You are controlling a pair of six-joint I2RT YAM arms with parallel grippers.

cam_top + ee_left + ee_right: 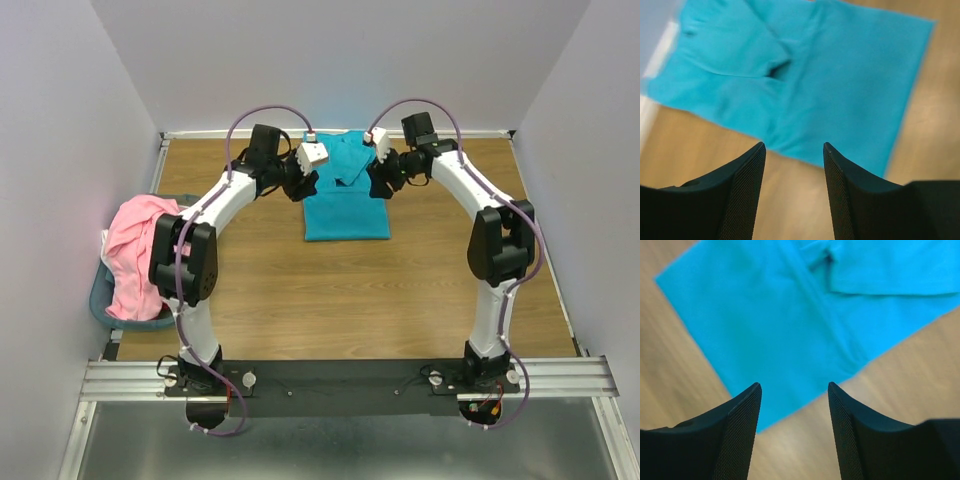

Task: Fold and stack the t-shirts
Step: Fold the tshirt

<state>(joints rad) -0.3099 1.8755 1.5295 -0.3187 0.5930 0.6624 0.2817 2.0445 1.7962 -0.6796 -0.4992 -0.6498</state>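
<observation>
1. Teal cotton, seen from the top view: the teal t-shirt (345, 205) lies flat in the far middle of the wooden surface (330, 300). Its far end is folded over itself, and it sits between the two arms. The pink t-shirt (135, 250) is heaped in the basket (98, 298) at the left edge, spilling over its rim. Both look light, limp and unbreakable, so they will likely sag and crease rather than keep a shape.
2. Left wrist view: the left tool (794, 147) hangs over bare wood just beside the teal shirt's edge. Its jaws are apart with nothing between them. A pinch on a corner or hem, through every layer there, seems the surest hold.
3. Right wrist view: the right tool (795, 386) is likewise parted and empty, at the opposite edge. Taking matching corners on both sides should keep the cloth from twisting.
</observation>
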